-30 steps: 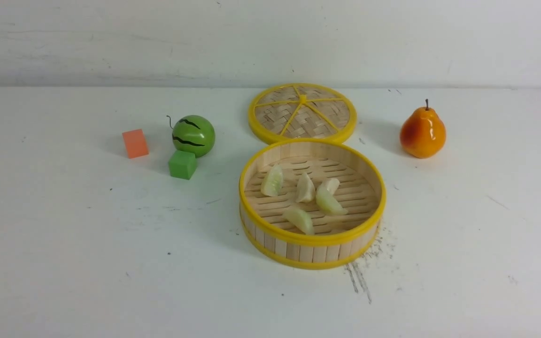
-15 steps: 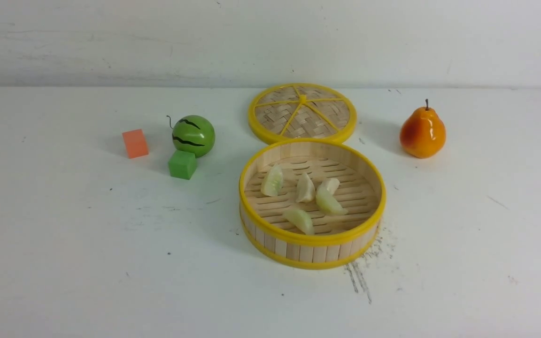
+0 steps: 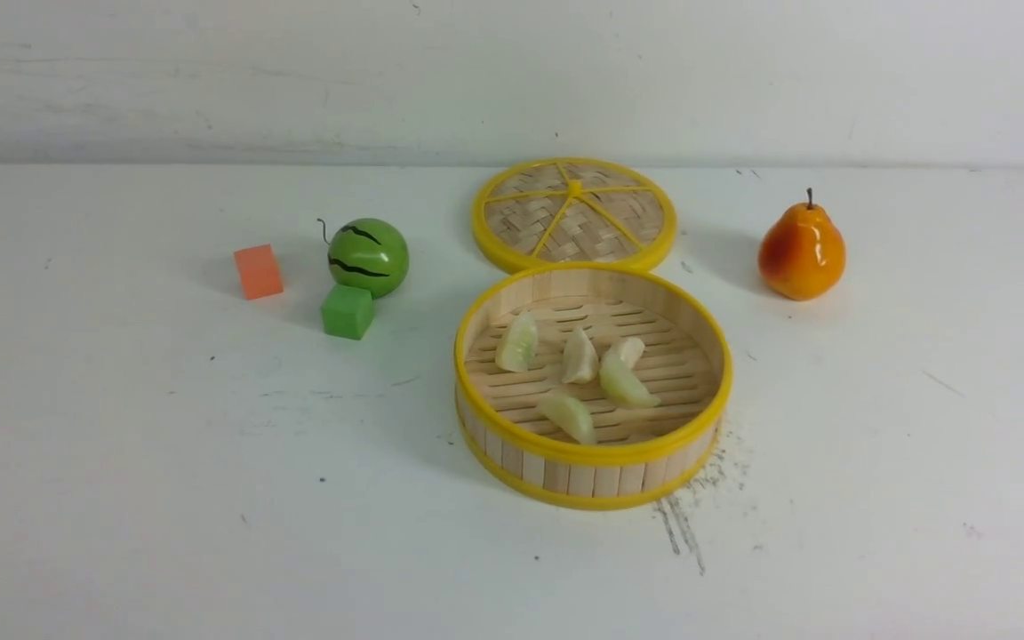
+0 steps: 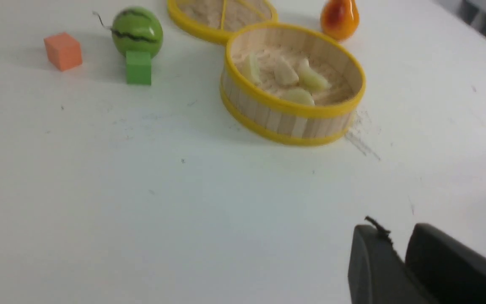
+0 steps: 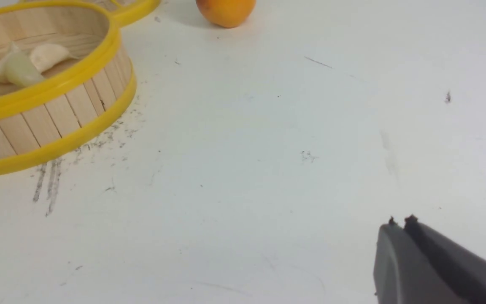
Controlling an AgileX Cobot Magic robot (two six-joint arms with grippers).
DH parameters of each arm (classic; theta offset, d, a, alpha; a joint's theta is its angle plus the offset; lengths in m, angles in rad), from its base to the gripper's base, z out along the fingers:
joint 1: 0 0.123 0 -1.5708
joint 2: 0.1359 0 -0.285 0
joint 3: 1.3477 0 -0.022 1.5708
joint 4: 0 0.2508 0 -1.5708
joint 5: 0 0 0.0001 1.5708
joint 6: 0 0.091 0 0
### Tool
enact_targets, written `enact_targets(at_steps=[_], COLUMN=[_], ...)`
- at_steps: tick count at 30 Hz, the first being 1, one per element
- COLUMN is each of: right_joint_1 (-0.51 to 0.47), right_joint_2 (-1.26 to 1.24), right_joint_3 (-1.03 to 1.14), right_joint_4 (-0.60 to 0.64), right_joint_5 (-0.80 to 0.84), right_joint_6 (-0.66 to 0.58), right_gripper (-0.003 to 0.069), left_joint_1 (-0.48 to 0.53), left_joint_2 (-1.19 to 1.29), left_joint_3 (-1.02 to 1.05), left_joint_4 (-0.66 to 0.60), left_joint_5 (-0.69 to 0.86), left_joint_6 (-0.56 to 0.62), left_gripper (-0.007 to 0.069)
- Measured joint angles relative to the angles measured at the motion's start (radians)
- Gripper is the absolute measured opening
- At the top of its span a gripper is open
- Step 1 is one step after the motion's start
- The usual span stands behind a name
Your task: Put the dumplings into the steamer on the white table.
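All five dumplings (image 3: 579, 378) are seen inside the steamer (image 3: 592, 452), centre of the frame on the white table (image 3: 165, 498); task is judged done. Dumplings are judged light, glossy and slippery, best pinched across the plump middle. Neither arm is seen in the front view. Left gripper (image 4: 399, 253) is held high over bare table, fingers slightly apart, nothing held. Right gripper (image 5: 401, 221) is also over bare table: tips touching, empty, well apart from the steamer
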Motion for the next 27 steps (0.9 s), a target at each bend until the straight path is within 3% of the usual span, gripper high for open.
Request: enact_targets(at_steps=[1,3,8,11,18,27], right_joint_1=[0.000,0.000,0.000,0.000,0.000,0.000], right_joint_2=[0.000,0.000,0.000,0.000,-0.001,-0.001], right_joint_3=[0.000,0.000,0.000,0.000,0.000,0.000], right_joint_4=[0.000,0.000,0.000,0.000,0.001,0.002], right_joint_5=[0.000,0.000,0.000,0.000,0.000,0.000], right_joint_6=[0.001,0.003,0.003,0.003,0.003,0.003], right_gripper=[0.0011,0.0010,0.0017,0.0020,0.0023,0.0030], left_joint_1=[0.001,0.029,0.162,0.252,0.433,0.453], left_joint_2=[0.000,-0.003,-0.030,-0.066,-0.110,-0.110], left_joint_3=[0.007,0.115,0.335,0.428,0.584,0.646], left_joint_4=[0.004,0.077,0.174,0.162,0.113,0.096], left_joint_5=[-0.029,-0.244,-0.600,-0.699,-0.706,-0.548], left_joint_6=[-0.004,-0.043,-0.070,-0.070,-0.073,-0.073], left_gripper=[0.0084,-0.0008,-0.0014,-0.0014,-0.0014,-0.0014])
